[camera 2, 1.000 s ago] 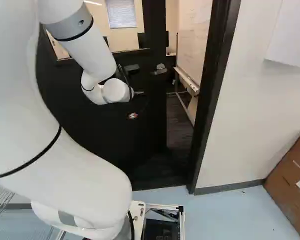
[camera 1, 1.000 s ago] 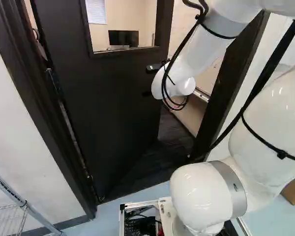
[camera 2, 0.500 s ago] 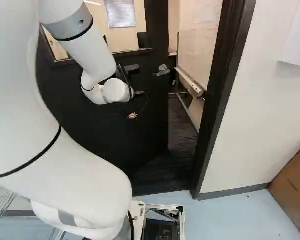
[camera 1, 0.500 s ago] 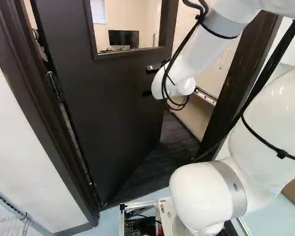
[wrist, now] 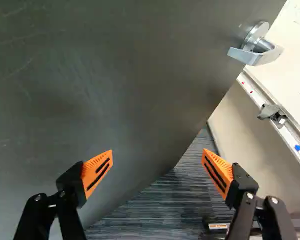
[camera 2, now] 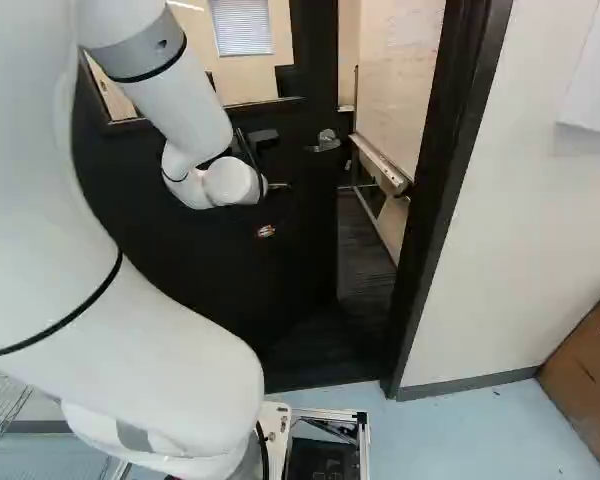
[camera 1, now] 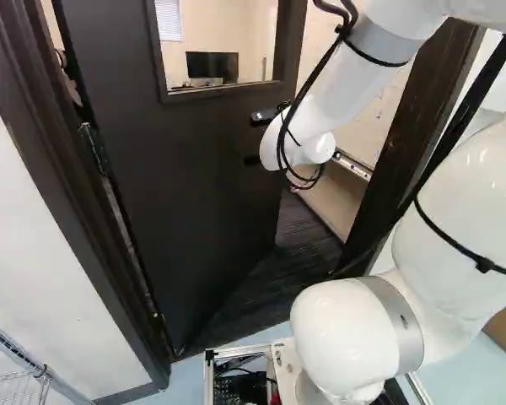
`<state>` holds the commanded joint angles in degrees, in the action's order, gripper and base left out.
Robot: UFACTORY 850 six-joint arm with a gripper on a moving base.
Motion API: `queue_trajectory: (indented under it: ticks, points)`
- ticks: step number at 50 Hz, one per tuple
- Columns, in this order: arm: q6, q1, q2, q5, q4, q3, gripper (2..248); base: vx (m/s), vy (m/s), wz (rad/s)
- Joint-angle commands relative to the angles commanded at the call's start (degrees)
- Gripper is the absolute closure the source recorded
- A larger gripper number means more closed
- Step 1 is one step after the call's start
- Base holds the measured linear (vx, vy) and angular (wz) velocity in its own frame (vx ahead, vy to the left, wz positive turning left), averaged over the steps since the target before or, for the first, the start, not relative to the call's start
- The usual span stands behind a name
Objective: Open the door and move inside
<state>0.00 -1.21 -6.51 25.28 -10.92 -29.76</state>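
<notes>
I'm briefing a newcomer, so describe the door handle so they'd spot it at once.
Find the large dark door with a window in it, standing partly open. Near its free edge, with a whiteboard visible past it, sits the handle: a silvery lever on a round base, short and jutting, unlike the whiteboard's long tray.

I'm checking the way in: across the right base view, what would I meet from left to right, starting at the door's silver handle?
Silver handle → whiteboard → dark door frame → white wall → cardboard box.
</notes>
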Motion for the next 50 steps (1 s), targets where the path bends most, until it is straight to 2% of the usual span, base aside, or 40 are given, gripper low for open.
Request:
queue_trajectory:
  ticks: [13, 50]
  points:
    - [0.00, -0.61, 0.93, 0.00, 1.12, -0.88, 3, 0.000, 0.000, 0.000]
    - [0.00, -4.03, 6.11, 0.00, 4.87, -5.97, 3, 0.000, 0.000, 0.000]
